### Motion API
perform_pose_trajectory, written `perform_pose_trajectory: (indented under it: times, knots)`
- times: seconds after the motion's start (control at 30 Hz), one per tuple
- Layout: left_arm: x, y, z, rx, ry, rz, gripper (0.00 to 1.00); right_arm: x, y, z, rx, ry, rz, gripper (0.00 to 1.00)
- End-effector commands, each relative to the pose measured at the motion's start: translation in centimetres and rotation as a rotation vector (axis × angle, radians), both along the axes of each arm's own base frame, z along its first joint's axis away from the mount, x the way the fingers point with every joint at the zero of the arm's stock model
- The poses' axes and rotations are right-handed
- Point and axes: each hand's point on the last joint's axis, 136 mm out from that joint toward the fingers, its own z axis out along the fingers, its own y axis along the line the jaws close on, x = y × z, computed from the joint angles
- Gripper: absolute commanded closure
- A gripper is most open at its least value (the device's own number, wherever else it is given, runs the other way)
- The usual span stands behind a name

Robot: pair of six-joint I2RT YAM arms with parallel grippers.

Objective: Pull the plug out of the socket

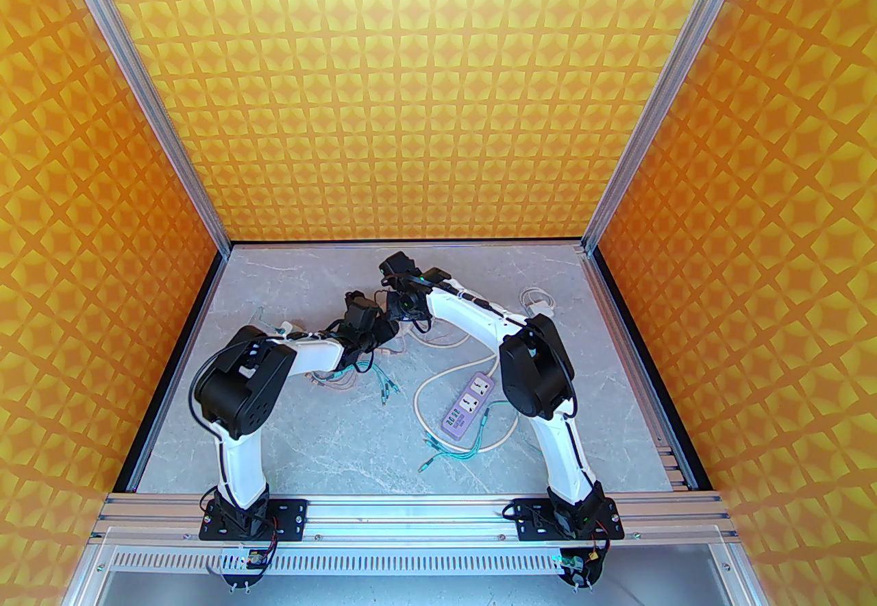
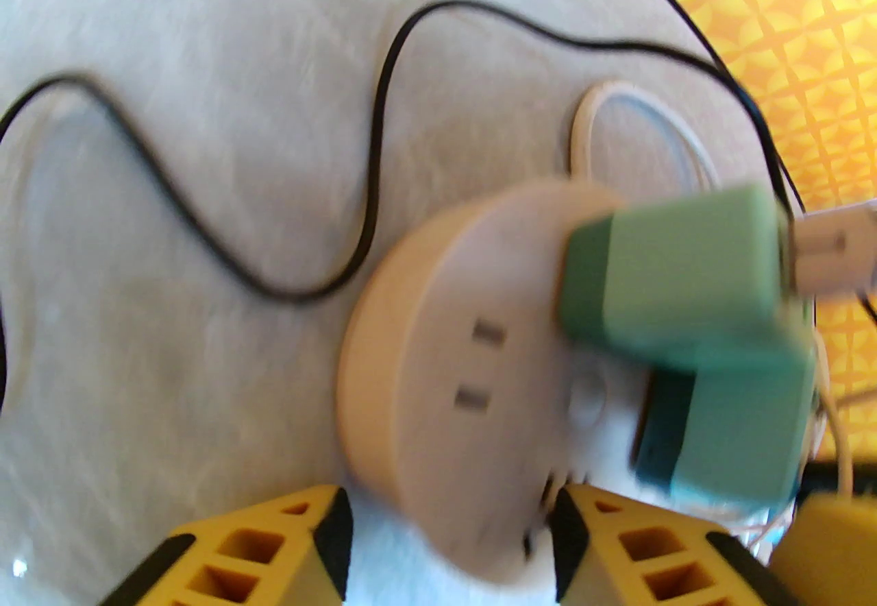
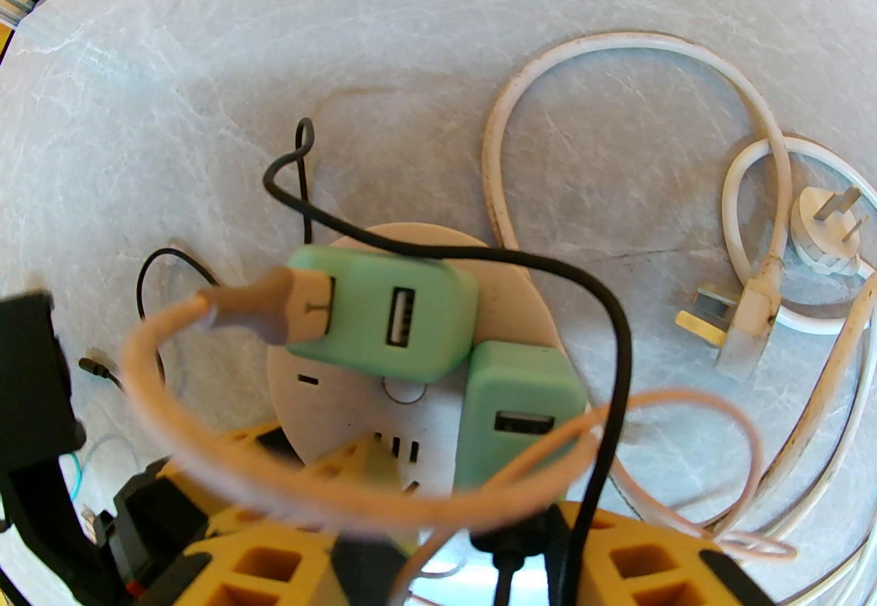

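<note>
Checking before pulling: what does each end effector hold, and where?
The left end effector straddles the near rim of the round beige plastic socket; a black cord runs through the right end effector.

Desk [image 3: 438, 41]: we see smooth grey stone-look surface, faint sheen.
Socket [image 3: 342, 404]: we read matt beige plastic.
Green plugs [image 3: 370, 288]: smooth mint plastic.
White cord [image 3: 493, 178]: rubbery, scuffed.
Loose prongs [image 3: 704, 317]: bare metal.

On my grey marbled desk [image 1: 329, 439] lie a round beige socket [image 2: 425, 288], a purple power strip [image 1: 468, 406], looped white cords [image 3: 500, 130] with loose plugs [image 3: 822, 226], and teal wires [image 1: 466, 452].
</note>
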Motion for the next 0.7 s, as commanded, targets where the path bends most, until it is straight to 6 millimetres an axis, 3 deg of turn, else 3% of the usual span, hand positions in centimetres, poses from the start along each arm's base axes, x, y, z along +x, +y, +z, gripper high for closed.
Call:
perform_pose_trajectory:
  times: [0.0,0.13,0.27,0.53,0.67]
  knots:
    - [-6.3,3.4,-4.9,0.116,0.292,-0.046,0.39,0.2,0.0,1.8,0.019,-0.031,0.054,0.47]
    - [-5.3,3.3,-2.0,0.119,0.225,-0.132,0.29,0.0,0.3,2.7,0.027,-0.038,0.093,0.44]
    - [-4.5,3.5,-0.2,0.143,0.15,-0.213,0.27,-0.4,0.3,2.6,0.025,-0.025,0.112,0.44]
    - [-4.0,7.7,3.3,0.123,0.078,-0.147,0.25,0.5,-0.7,-0.6,-0.043,0.01,0.012,0.48]
    - [-4.4,8.5,5.6,0.119,0.032,-0.137,0.24,1.3,-0.9,-1.8,-0.067,0.009,-0.007,0.51]
